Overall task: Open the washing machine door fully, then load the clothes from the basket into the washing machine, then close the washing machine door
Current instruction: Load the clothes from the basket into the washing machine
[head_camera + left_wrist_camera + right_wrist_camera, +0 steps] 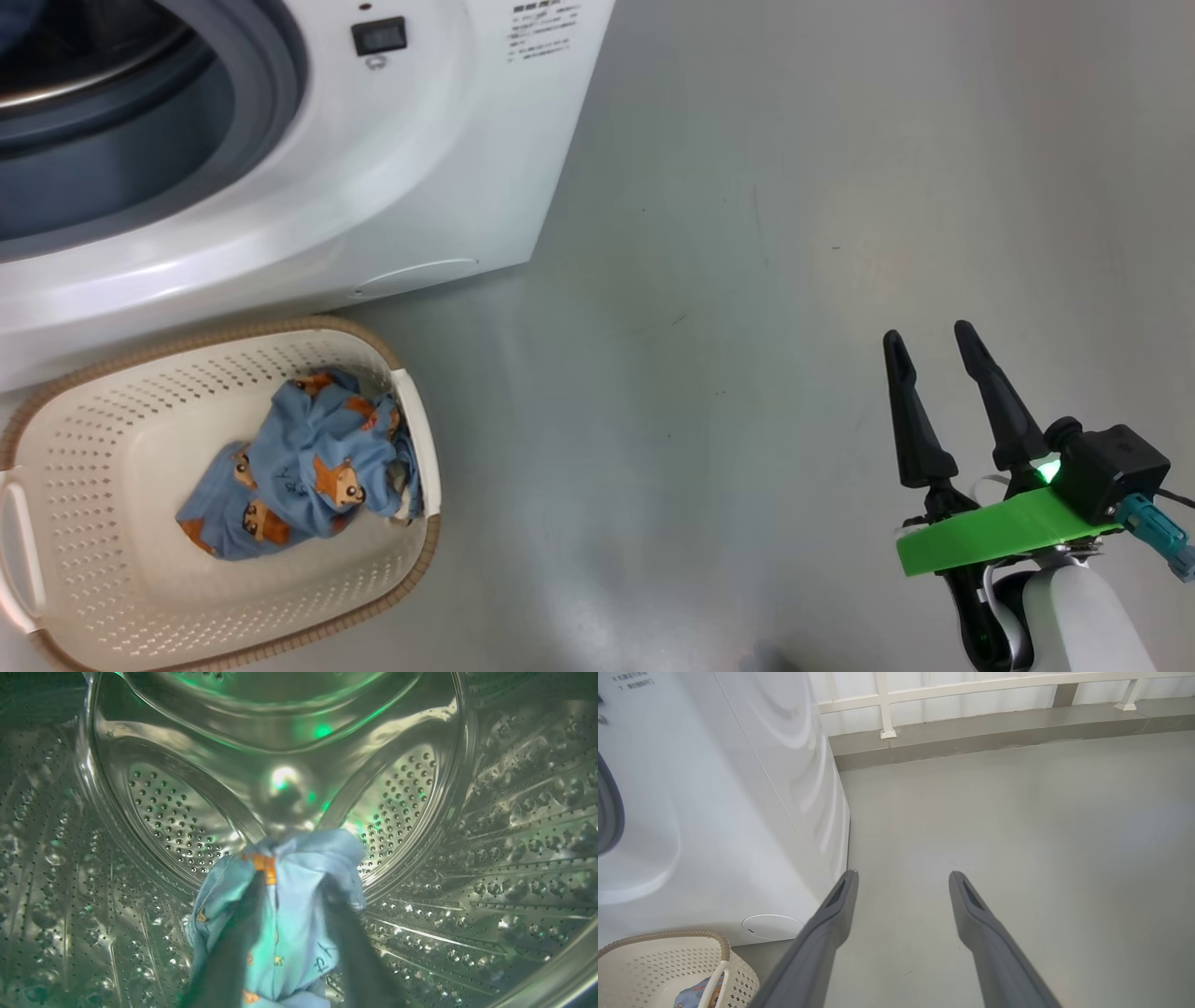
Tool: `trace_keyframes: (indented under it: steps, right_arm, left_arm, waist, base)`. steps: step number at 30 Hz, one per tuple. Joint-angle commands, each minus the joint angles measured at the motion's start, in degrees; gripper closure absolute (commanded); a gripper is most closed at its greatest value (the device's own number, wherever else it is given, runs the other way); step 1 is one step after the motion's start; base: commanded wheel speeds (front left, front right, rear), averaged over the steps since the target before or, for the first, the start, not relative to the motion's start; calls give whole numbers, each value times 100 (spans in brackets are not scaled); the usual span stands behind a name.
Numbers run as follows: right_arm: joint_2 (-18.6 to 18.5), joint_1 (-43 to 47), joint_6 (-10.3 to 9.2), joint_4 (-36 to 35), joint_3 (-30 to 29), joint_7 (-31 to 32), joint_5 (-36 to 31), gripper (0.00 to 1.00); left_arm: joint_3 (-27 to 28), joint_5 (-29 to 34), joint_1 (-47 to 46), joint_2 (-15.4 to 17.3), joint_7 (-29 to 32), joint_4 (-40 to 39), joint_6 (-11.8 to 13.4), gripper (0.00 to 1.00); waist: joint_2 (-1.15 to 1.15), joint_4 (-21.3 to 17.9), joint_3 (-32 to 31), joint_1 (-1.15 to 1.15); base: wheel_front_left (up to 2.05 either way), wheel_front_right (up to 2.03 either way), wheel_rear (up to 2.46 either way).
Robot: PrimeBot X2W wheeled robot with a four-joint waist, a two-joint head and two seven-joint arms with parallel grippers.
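Note:
The left wrist view looks into the washing machine's perforated steel drum [177, 812]. My left gripper [292, 884] is inside it, its blurred fingers apart, with a light blue piece of the clothes [299, 924] lying loose between them. Another bundle of clothes [299, 467] lies in the basket [103, 411] in front of the washing machine [420, 187]. My right gripper [929, 341] stands open over bare floor to the right, holding nothing. The washing machine door is out of view.
Grey floor [747, 280] stretches to the right of the machine. In the right wrist view a white railing [971, 683] on a low kerb runs along the back, and the basket's corner [668, 956] sits at the lower left by the machine's side [784, 788].

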Motion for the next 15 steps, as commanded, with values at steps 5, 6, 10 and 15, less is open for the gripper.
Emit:
trace_keyframes:
  steps: [5, 6, 10, 15]
  right_arm:
    - [-16, 7, 14, -100, 129, -27, 70, 0]
    - [-15, 3, 14, -97, 123, -27, 63, 0]
    - [-15, -14, 14, -101, 98, -27, 13, 0]
    - [-15, -30, 14, -86, 59, -27, -55, 0]
  left_arm:
    - [253, 151, 267, 185, -29, -98, -14, 0]
    - [289, 162, 316, 159, -29, -85, -14, 0]
    - [468, 238, 483, 48, -29, -62, -14, 0]
    - [556, 360, 816, -143, -29, -146, -14, 0]
  waist:
    - [0, 33, -36, 0]
    - [0, 46, -45, 0]
    - [0, 107, -91, 0]
    - [0, 200, -200, 0]
  base:
    - [0, 0, 0]
    - [0, 0, 0]
    - [0, 0, 0]
    - [0, 0, 0]
